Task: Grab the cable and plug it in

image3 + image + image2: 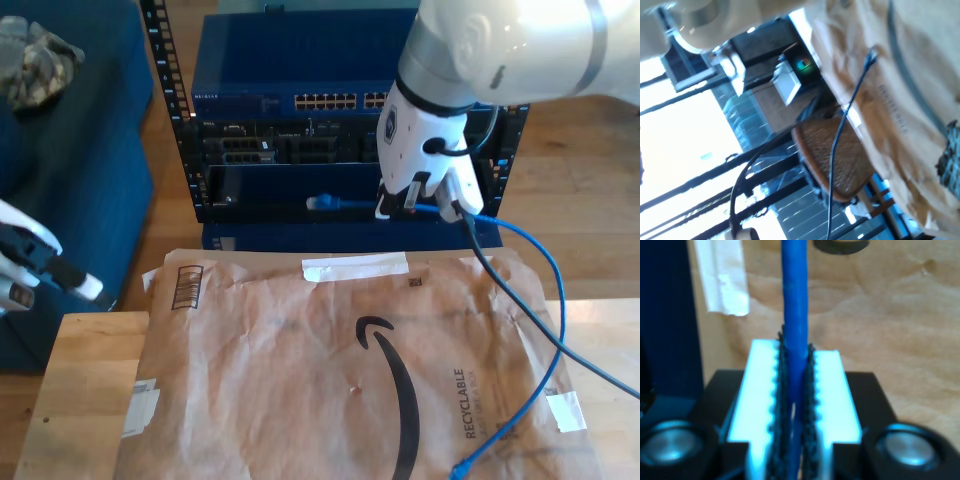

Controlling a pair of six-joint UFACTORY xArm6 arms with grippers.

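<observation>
First wrist view: a blurred, tilted look across a flattened brown cardboard sheet (900, 100) with a thin dark cable (840, 125) trailing over it, its plug end lying on the cardboard. A wicker chair seat (832, 160) sits beyond the sheet's edge, with bright windows behind. My first gripper is released.

Second wrist view: my second gripper (795, 405) is clenched on the bright-blue cable (795, 305), which runs straight out from between the white serrated fingers (760, 395) over the cardboard.

Exterior view: a white arm reaches in from the exterior view's upper right, and my second gripper (425, 200) holds the cable (545, 300) just in front of a dark blue server rack (290, 60). One plug (318, 203) points along the rack's lower panel, just beside it. From the gripper the cable loops down the exterior view's right side, and its other plug (460, 467) rests on the cardboard (300, 380), which covers a wooden table (80, 380)
</observation>
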